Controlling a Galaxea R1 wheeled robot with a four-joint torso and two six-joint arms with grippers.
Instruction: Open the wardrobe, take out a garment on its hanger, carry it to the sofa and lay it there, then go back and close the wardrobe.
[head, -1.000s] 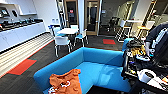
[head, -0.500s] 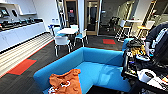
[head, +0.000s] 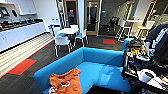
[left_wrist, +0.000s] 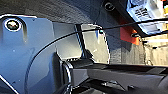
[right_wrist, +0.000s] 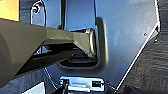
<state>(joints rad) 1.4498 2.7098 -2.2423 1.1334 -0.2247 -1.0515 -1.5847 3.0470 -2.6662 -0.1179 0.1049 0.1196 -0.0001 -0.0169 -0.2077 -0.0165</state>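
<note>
The blue sofa (head: 100, 67) takes up the lower middle of the head view, its low back running from the left arm round to the right corner. On its left seat cushion, close to the front edge and just inside the left arm, lies the orange garment (head: 66, 82), spread flat with a white mark showing near its lower part. No hanger can be made out with it. Nothing grips the garment; it rests on the cushion alone.

Behind the sofa stand a white table (head: 67, 31) and white chairs (head: 61, 41) on dark carpet, with a red floor patch (head: 22, 66) to the left. At the right edge a person (head: 157, 40) stands by a cluttered cart (head: 145, 72).

The wrist views show robot plates above dark carpet; whether either gripper's fingers are parted or closed I cannot tell.
</note>
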